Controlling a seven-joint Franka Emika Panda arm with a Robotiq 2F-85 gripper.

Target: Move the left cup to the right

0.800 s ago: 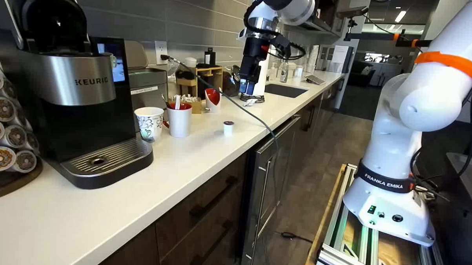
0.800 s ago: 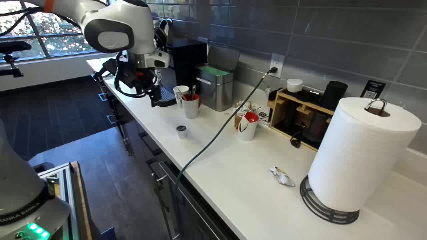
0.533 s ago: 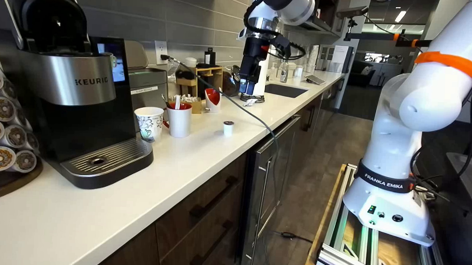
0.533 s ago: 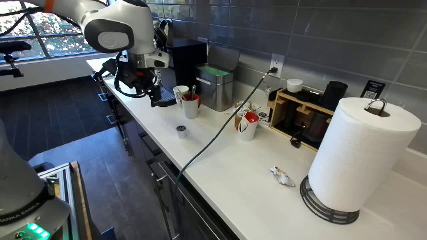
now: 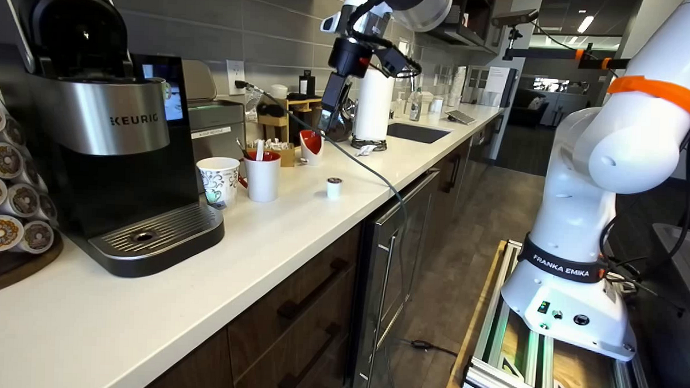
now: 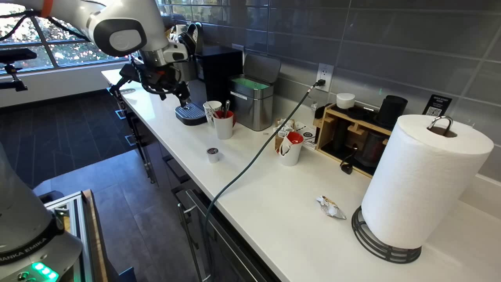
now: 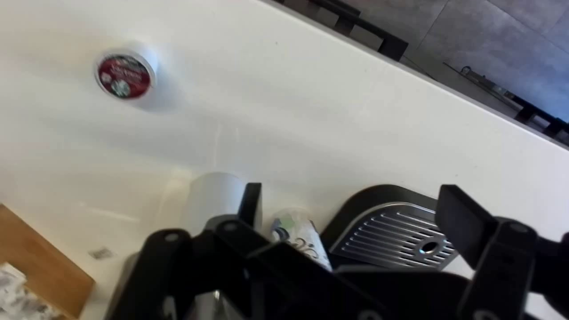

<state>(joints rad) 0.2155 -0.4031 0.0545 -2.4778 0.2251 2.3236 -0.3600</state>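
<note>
The left cup, a white paper cup with dark swirls and a greenish-blue mark, stands upright beside the coffee machine. It also shows in an exterior view, partly behind the plain white mug. The plain white mug with a red inside holds spoons or sticks and stands close to it; it shows too in an exterior view and the wrist view. My gripper is open and empty above the counter. In the wrist view, the patterned cup is partly hidden behind one finger of the gripper.
A coffee machine with its drip tray is beside the patterned cup. A small coffee pod stands near the counter's front. A cable crosses the counter. Another red-inside cup and a paper towel roll stand farther along.
My gripper has moved toward the coffee machine and tilted, now standing a little higher in both exterior views. The cups and the pod have not moved.
</note>
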